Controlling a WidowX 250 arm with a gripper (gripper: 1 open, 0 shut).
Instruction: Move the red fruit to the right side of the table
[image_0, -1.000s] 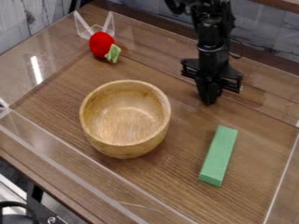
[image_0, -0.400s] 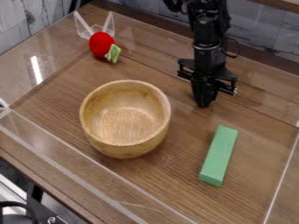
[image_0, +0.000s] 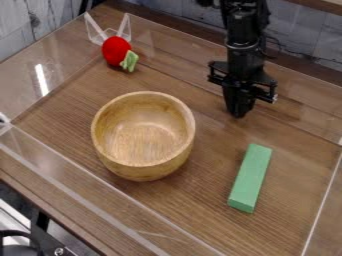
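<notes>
The red fruit (image_0: 115, 49), small and round with a light green cap, lies at the back left of the table (image_0: 287, 120), near the clear wall's corner. My gripper (image_0: 241, 112) points straight down over the table's back right, far to the right of the fruit and not touching it. Its dark fingers look drawn together with nothing between them, and the tips are just above or on the wood.
A wooden bowl (image_0: 143, 150) stands left of centre, in front of the fruit. A long green block (image_0: 250, 177) lies at the front right, below my gripper. Low clear plastic walls (image_0: 40, 75) run round the table.
The gripper's fingers still look drawn together in a single tip. The hand stays at about the same spot; the fruit, bowl and block have not moved.
</notes>
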